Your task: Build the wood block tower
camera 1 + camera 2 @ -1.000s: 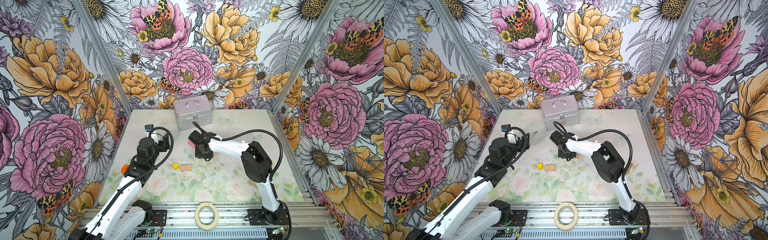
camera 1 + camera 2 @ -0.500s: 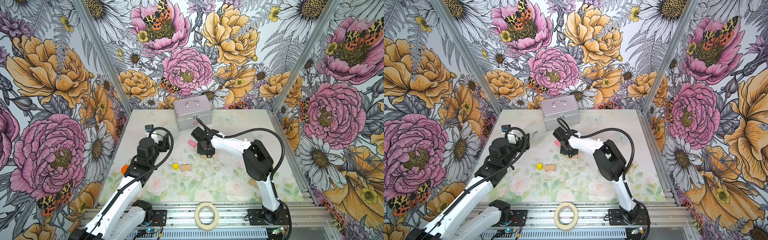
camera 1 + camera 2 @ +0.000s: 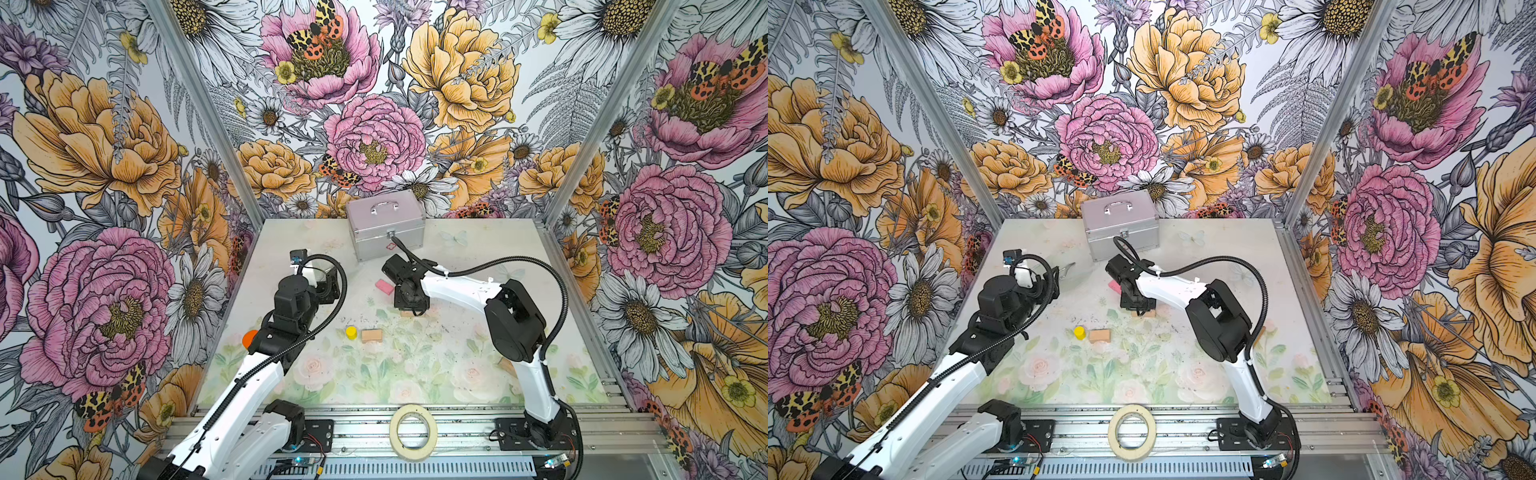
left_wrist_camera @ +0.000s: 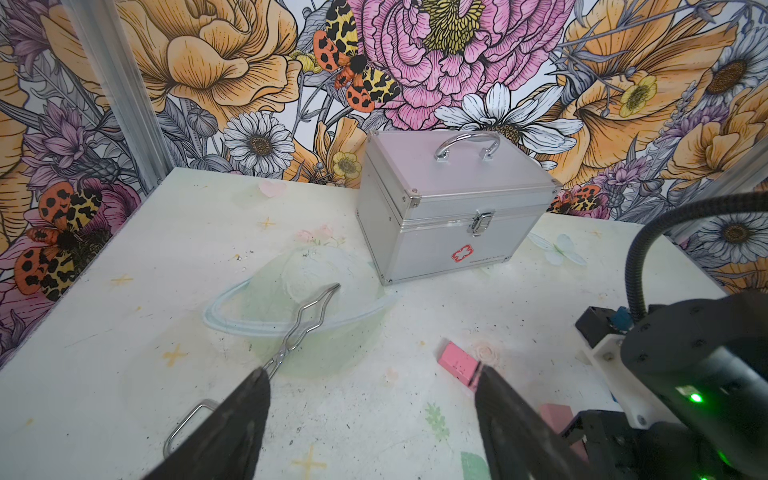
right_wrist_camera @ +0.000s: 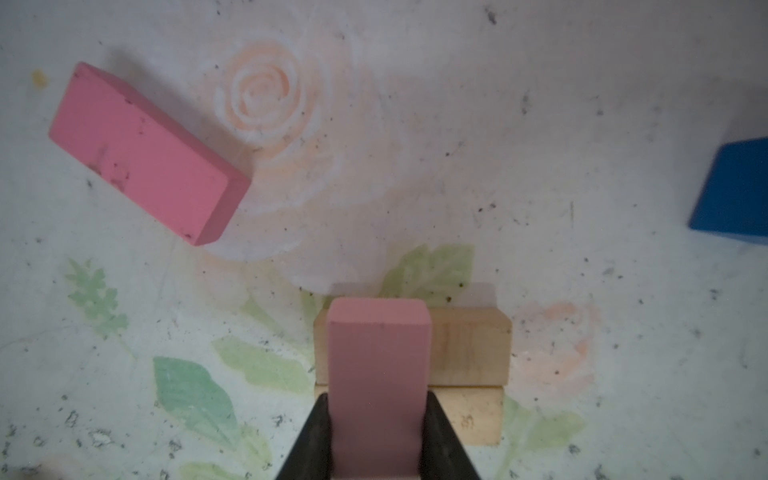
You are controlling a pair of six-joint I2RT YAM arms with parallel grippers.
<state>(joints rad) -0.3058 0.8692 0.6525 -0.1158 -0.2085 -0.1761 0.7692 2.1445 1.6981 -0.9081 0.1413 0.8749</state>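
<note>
My right gripper [image 5: 377, 419] is shut on a pink brick [image 5: 377, 365] and holds it over two tan bricks [image 5: 469, 345] that lie side by side. Contact between them cannot be told. In both top views that gripper [image 3: 409, 305] sits mid-table over the tan pair [image 3: 1144, 313]. A second pink brick [image 3: 384, 286] lies flat just left of it [image 5: 145, 153]. A blue block [image 5: 731, 191] shows at the edge of the right wrist view. A yellow cylinder [image 3: 351, 332] and a third tan brick [image 3: 371, 335] stand nearer the front. My left gripper [image 4: 372, 374] hangs open and empty at the left.
A silver case [image 3: 386, 224] stands at the back wall. Metal tongs [image 4: 299, 328] lie on the table ahead of the left gripper. An orange object [image 3: 250, 337] peeks out beside the left arm. A tape roll [image 3: 412, 432] lies on the front rail.
My right gripper has turned and shifted slightly to the right and toward the back with the pink brick, settling over the tan pair. The left arm has not moved.
</note>
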